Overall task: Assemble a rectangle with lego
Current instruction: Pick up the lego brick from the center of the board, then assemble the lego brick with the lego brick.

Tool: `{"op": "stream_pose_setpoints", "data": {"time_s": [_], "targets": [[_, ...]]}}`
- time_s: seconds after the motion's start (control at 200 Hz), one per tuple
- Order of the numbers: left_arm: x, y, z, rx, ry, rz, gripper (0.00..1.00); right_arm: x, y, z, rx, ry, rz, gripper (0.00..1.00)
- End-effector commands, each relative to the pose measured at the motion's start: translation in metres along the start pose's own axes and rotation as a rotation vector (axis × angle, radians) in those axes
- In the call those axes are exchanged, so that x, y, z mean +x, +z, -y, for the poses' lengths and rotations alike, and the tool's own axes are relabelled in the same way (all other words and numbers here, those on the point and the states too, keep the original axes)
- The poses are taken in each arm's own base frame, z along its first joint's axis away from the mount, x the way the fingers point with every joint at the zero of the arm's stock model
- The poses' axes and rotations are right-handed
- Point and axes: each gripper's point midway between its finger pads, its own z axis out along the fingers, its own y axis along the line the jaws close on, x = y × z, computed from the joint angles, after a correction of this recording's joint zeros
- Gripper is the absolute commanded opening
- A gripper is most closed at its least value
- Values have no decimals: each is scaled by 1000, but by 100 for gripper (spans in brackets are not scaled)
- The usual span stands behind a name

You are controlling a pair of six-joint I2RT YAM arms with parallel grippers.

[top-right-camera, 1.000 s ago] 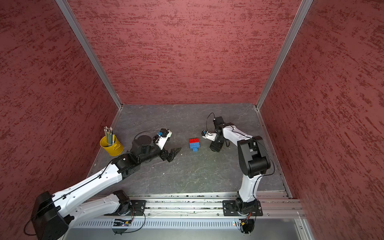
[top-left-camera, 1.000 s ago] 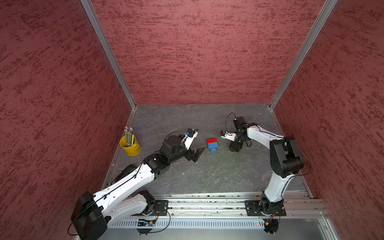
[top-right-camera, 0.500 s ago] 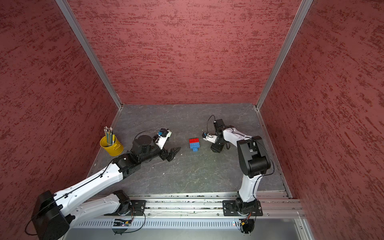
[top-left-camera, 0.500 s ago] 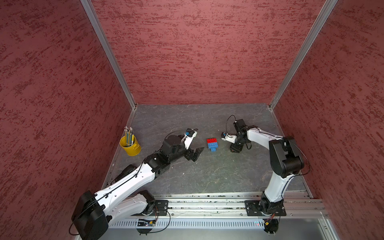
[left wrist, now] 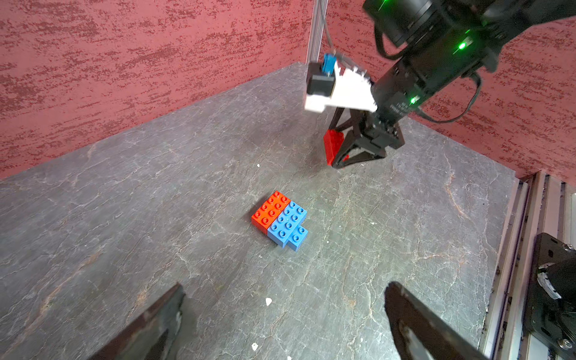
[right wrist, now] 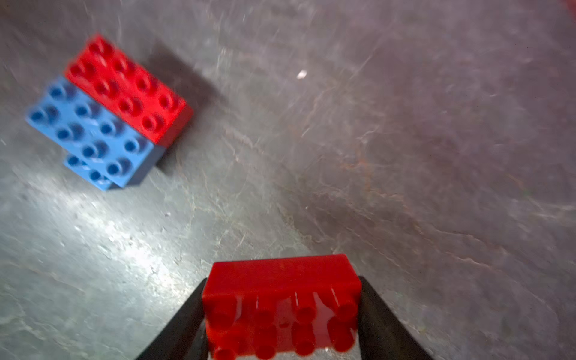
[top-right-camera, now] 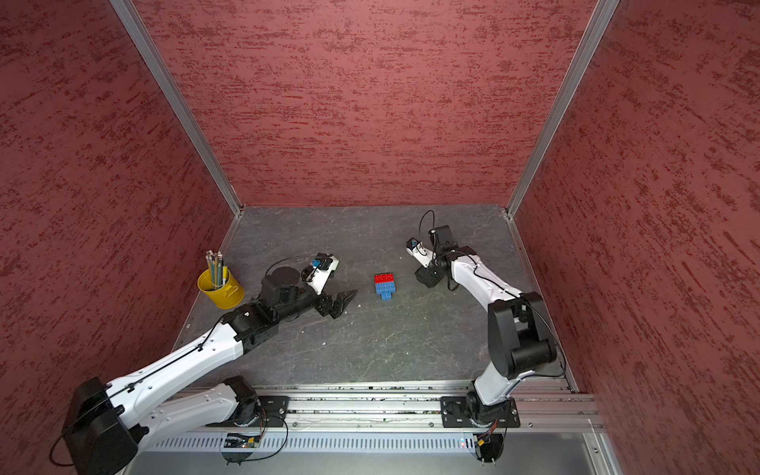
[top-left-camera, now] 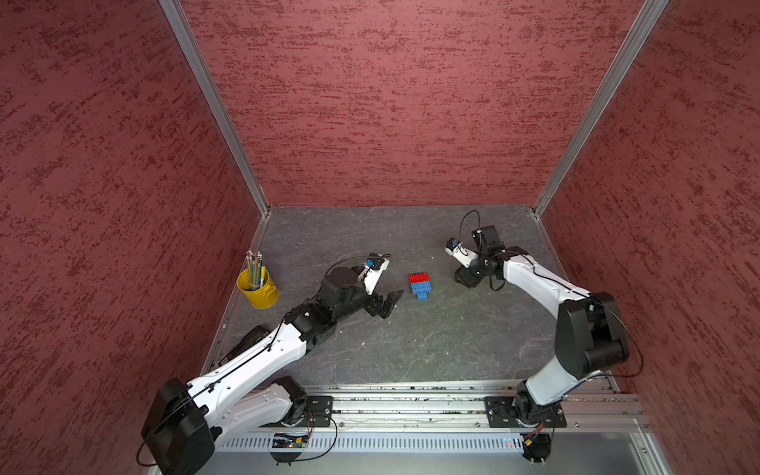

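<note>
Plainly, the right wrist view shows the right gripper (right wrist: 282, 314) clamped on a red lego brick (right wrist: 280, 277), studs facing the camera. In both top views that brick cannot be made out beneath the gripper. The left gripper (top-left-camera: 390, 303) stands fully spread, holding nothing, high over the table (top-left-camera: 432, 349). The partial rectangle (top-left-camera: 420, 284), red then blue with a smaller blue brick attached, lies flat between both grippers, touching neither.

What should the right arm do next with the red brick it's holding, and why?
Probably lift the red brick a little and carry it toward the joined bricks. The right hand is shut on it, apart from them, and the lower blue brick there shows bare studs, likely the open spot. The left hand is open, off to the side.
</note>
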Motion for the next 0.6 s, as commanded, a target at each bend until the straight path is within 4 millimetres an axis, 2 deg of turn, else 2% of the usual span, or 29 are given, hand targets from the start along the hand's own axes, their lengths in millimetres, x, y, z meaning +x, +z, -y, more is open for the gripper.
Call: {"op": "stream_pose_setpoints", "data": {"time_s": [0.0, 0.14, 0.276, 0.436, 0.456, 0.591], "targets": [[-1, -5, -3, -12, 2, 10, 100, -37, -27, 4, -8, 283, 133, 52], [-5, -12, -7, -40, -6, 24, 100, -51, -48, -1, -66, 466, 166, 51], [-18, -20, -14, -84, -3, 53, 100, -49, -63, -14, -127, 528, 158, 52], [-30, -27, -23, -121, 7, 65, 100, -23, -65, -28, -151, 595, 45, 52], [-30, -27, -24, -126, 8, 65, 100, -23, -73, -30, -152, 598, 52, 52], [-30, -29, -29, -151, 2, 66, 100, 0, -70, -52, -170, 654, -37, 52]]}}
